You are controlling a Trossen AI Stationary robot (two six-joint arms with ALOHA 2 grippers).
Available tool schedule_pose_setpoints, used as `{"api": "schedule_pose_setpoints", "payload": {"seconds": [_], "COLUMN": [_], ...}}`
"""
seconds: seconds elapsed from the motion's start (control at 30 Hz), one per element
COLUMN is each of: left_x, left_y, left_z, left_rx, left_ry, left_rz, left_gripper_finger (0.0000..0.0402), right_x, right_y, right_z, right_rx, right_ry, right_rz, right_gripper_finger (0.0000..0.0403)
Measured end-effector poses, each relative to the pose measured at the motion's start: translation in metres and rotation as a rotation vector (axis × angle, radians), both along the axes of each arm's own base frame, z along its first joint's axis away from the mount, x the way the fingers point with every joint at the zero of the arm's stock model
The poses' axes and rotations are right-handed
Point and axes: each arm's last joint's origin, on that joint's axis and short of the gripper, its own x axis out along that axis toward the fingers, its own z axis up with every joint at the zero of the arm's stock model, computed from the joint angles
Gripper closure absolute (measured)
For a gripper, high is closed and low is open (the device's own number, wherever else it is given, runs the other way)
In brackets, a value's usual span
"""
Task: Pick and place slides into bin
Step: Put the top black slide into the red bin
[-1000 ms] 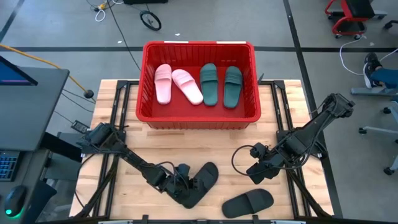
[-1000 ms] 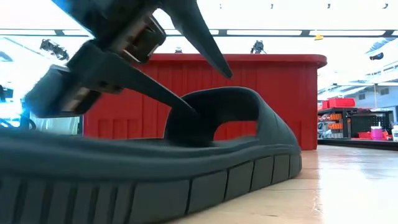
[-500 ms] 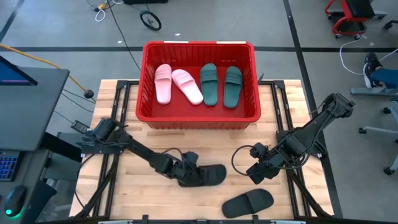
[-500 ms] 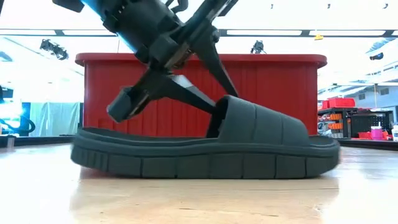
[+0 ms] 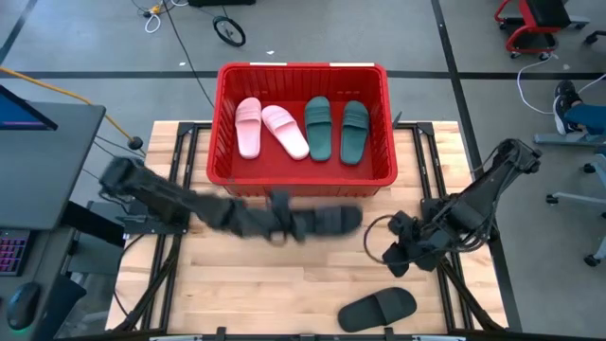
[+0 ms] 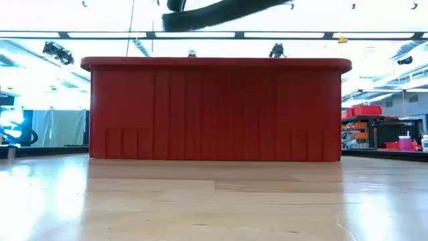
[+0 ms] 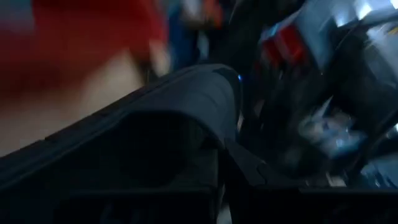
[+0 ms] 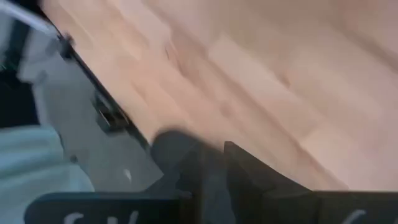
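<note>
A black slide (image 5: 327,223) hangs blurred in the air just in front of the near wall of the red bin (image 5: 303,175). My left gripper (image 5: 281,225) is shut on it. In the low view this slide (image 6: 221,10) shows at the top, above the bin's rim (image 6: 214,65). Two pale pink slides (image 5: 265,128) and two dark green slides (image 5: 336,130) lie on their soles in the bin. Another black slide (image 5: 379,308) lies on its sole near the table's front edge. My right gripper (image 5: 398,254) hovers just beyond it, toward the right. My left gripper holds the black slide at its wide strap (image 7: 186,106), coming from the table's left side. Blur hides how the two fingers lie on the strap. The slide is lifted clear of the table, about level, its length running left to right.
The bin stands at the table's far middle, with bare table at its near and right sides. Bare wooden table (image 5: 312,275) lies between the two arms. Black frame rails (image 5: 175,161) run along both sides of the table.
My left gripper has taken hold of the black slide at its strap. It has carried the slide up off the table's near part toward the far edge, to the bin's near wall. The slide has turned from slanting to lying left to right.
</note>
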Motion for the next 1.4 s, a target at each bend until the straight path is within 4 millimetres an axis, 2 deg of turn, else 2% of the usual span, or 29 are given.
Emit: {"api": "schedule_pose_setpoints", "payload": {"seconds": [0.13, 0.2, 0.3, 0.4, 0.47, 0.57, 0.77, 0.9, 1.03, 1.2, 1.4], "left_x": [-0.027, -0.037, -0.042, -0.038, -0.029, -0.012, 0.028, 0.051, 0.062, 0.065, 0.066], "left_y": [0.06, 0.093, 0.144, 0.187, 0.209, 0.232, 0.254, 0.255, 0.253, 0.252, 0.253], "left_z": [0.049, 0.058, 0.058, 0.046, 0.026, -0.008, -0.073, -0.105, -0.141, -0.161, -0.158], "left_rx": [0.188, 0.232, 0.219, 0.155, 0.129, 0.079, -0.007, -0.083, -0.16, -0.175, -0.178], "left_ry": [-0.069, -0.051, -0.031, -0.014, 0.054, 0.134, 0.142, 0.065, 0.115, 0.161, 0.133], "left_rz": [0.139, 0.218, 0.251, 0.2, 0.178, 0.14, 0.016, -0.064, -0.087, -0.087, -0.111], "left_gripper_finger": [0.0391, 0.0391, 0.0391, 0.0391, 0.0391, 0.0391, 0.0391, 0.0391, 0.0371, 0.0303, 0.0218], "right_x": [-0.006, -0.007, -0.005, -0.001, 0.003, 0.008, 0.015, 0.017, 0.019, 0.019, 0.018], "right_y": [-0.013, -0.019, -0.029, -0.038, -0.044, -0.054, -0.07, -0.078, -0.082, -0.081, -0.08], "right_z": [0.01, 0.014, 0.017, 0.018, 0.018, 0.018, 0.017, 0.018, 0.018, 0.017, 0.017], "right_rx": [-0.073, -0.11, -0.139, -0.167, -0.187, -0.21, -0.235, -0.241, -0.257, -0.233, -0.187], "right_ry": [-0.095, -0.129, -0.147, -0.152, -0.148, -0.144, -0.134, -0.13, -0.128, -0.117, -0.101], "right_rz": [-0.053, -0.057, -0.057, -0.073, -0.085, -0.114, -0.175, -0.212, -0.208, -0.18, -0.146], "right_gripper_finger": [0.0336, 0.0336, 0.0336, 0.0336, 0.0337, 0.0337, 0.0337, 0.0337, 0.0337, 0.0337, 0.0337]}}
